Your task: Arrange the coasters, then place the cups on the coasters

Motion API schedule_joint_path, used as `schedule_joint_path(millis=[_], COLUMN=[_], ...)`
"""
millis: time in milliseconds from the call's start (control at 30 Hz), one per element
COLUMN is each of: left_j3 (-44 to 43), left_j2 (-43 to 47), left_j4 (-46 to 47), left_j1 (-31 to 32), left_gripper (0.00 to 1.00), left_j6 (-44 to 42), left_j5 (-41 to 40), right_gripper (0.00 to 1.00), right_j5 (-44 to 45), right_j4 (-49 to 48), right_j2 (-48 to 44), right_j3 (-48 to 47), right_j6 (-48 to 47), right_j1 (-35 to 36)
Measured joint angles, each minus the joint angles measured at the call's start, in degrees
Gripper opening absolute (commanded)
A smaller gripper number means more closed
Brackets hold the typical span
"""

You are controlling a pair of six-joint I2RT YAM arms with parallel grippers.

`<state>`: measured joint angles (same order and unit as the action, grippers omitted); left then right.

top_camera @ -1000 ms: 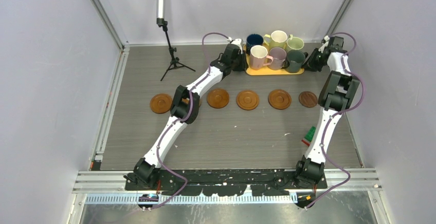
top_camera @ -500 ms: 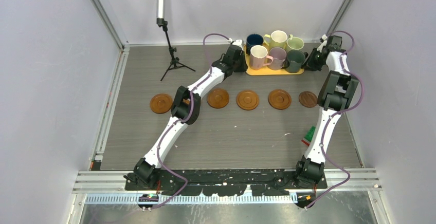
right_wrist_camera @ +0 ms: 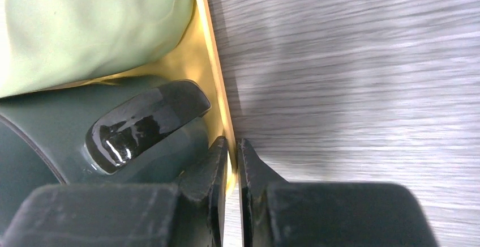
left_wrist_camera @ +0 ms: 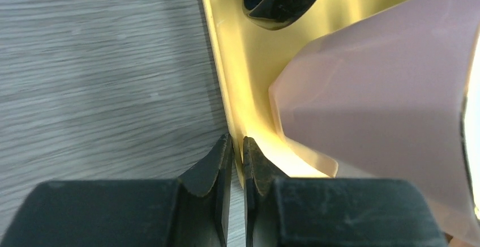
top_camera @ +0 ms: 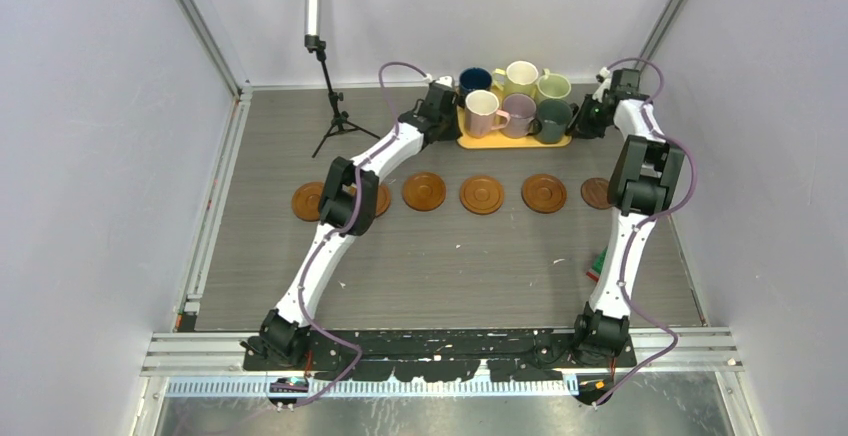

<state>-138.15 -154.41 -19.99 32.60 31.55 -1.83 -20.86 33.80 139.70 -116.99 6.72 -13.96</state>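
Observation:
Six cups stand on the yellow-orange tray (top_camera: 510, 142) at the back: navy (top_camera: 474, 80), pale yellow (top_camera: 520, 76), light green (top_camera: 552, 86), pink (top_camera: 482, 111), mauve (top_camera: 518, 113), dark green (top_camera: 551, 119). My left gripper (top_camera: 451, 124) (left_wrist_camera: 238, 145) is shut on the tray's left rim (left_wrist_camera: 238, 60), beside the pink cup (left_wrist_camera: 385, 88). My right gripper (top_camera: 579, 121) (right_wrist_camera: 232, 148) is shut on the right rim (right_wrist_camera: 212, 71), next to the dark green cup (right_wrist_camera: 56, 139). The coasters (top_camera: 482, 195) lie in a row across mid-table; the dark one (top_camera: 597, 192) and another (top_camera: 378, 199) are partly hidden by my arms.
A black tripod stand (top_camera: 335, 116) rises at the back left. A green toy block (top_camera: 598, 261) lies by the right arm's lower link. Grey walls close in both sides.
Both grippers have closed on the tray's rims. The tray with its cups has shifted to the left, both arms moving with it.

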Motion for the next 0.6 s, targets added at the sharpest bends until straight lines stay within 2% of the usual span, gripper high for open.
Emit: schedule_joint_path(millis=[433, 600], left_j3=[21.24, 23.56], left_j2=[13.97, 15.69], left_j4=[-1.42, -2.12], left_j1=[-7.19, -9.22], left_gripper=[0.0, 0.0], left_j6=[-1.38, -2.86], left_j5=[-0.09, -0.09], right_gripper=[0.01, 0.02], right_j5=[-1.88, -2.62], right_j4=[0.35, 0.55], right_j2=[-0.83, -0.83], right_j3=[1.55, 1.86], right_j6=[2.56, 3.32], right_j1=[9.38, 11.91])
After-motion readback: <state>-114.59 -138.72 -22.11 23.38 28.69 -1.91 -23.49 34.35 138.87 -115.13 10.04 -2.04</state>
